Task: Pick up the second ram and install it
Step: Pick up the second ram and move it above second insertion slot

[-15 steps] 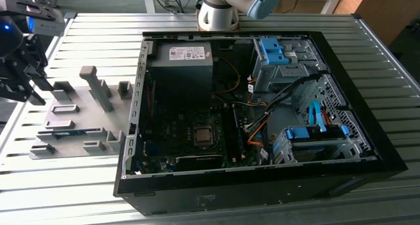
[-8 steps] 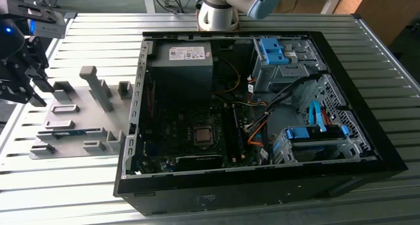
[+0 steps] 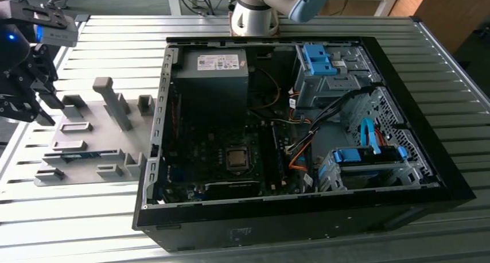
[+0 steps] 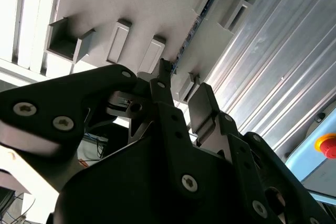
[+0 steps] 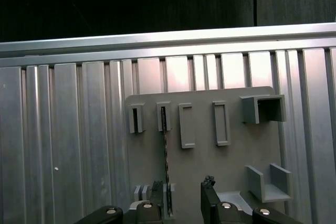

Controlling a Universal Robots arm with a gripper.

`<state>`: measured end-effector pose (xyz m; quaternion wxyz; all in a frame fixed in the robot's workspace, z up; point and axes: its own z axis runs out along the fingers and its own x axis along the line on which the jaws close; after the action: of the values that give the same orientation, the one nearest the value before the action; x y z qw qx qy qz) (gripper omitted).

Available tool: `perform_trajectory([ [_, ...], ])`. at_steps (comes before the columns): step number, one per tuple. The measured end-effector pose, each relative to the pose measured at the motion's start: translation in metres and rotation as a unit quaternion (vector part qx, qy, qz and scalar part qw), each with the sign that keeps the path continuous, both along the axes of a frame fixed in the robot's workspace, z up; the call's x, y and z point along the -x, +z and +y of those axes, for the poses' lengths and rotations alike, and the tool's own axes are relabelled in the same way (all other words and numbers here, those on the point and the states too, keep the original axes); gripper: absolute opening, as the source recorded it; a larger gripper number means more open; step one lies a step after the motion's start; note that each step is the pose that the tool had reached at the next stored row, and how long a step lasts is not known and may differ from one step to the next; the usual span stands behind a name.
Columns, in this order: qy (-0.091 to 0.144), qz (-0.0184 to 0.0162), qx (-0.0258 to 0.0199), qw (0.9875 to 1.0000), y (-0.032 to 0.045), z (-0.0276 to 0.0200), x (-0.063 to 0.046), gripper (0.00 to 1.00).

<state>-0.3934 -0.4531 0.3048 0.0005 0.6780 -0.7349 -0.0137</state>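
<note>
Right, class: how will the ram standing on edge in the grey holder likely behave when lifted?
The second ram looks thin and flat, so probably stiff and light. Standing on edge in the holder, it would likely tip without its slots. Its narrow edge may slip in the gripper.

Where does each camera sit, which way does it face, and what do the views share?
Exterior view: off the arm, high up, looking down on the open computer case and grey tray; shows the arm's base and the gripper.
First wrist view: on the wrist, looking down over the fingertips at the tray.
Second wrist view: on the wrist, behind the gripper body, looking along the fingers at the tray.
Shared: all three show the tray holding the second ram on edge.
</note>
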Motion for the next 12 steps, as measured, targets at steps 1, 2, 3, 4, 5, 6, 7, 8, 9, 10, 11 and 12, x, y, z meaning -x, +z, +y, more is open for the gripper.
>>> perform_trajectory([
  [1, 0.000, 0.0000, 0.0000, 1.0000, -0.0003, 0.0000, 0.000, 0.42],
  [2, 0.000, 0.0000, 0.0000, 1.0000, -0.0007, -0.0001, 0.000, 0.42],
  [3, 0.000, 0.0000, 0.0000, 1.0000, -0.0010, -0.0001, 0.000, 0.42],
  [4, 0.000, 0.0000, 0.0000, 1.0000, -0.0014, -0.0002, 0.000, 0.42],
  [5, 0.000, 0.0000, 0.0000, 1.0000, -0.0020, -0.0004, 0.000, 0.42],
  [6, 0.000, 0.0000, 0.0001, 1.0000, -0.0029, -0.0006, 0.000, 0.42],
  [7, 0.000, 0.0000, 0.0002, 1.0000, -0.0039, -0.0011, 0.000, 0.42],
  [8, 0.000, 0.0001, 0.0002, 1.0000, -0.0054, -0.0016, 0.000, 0.42],
  [9, 0.000, 0.0000, 0.0002, 1.0000, -0.0072, -0.0024, 0.000, 0.42],
  [10, 0.000, 0.0001, 0.0003, 1.0000, -0.0090, -0.0035, 0.000, 0.42],
  [11, 0.000, 0.0001, 0.0003, 1.0000, -0.0107, -0.0045, 0.000, 0.42],
  [12, 0.000, 0.0000, 0.0002, 1.0000, -0.0127, -0.0053, 0.000, 0.42],
])
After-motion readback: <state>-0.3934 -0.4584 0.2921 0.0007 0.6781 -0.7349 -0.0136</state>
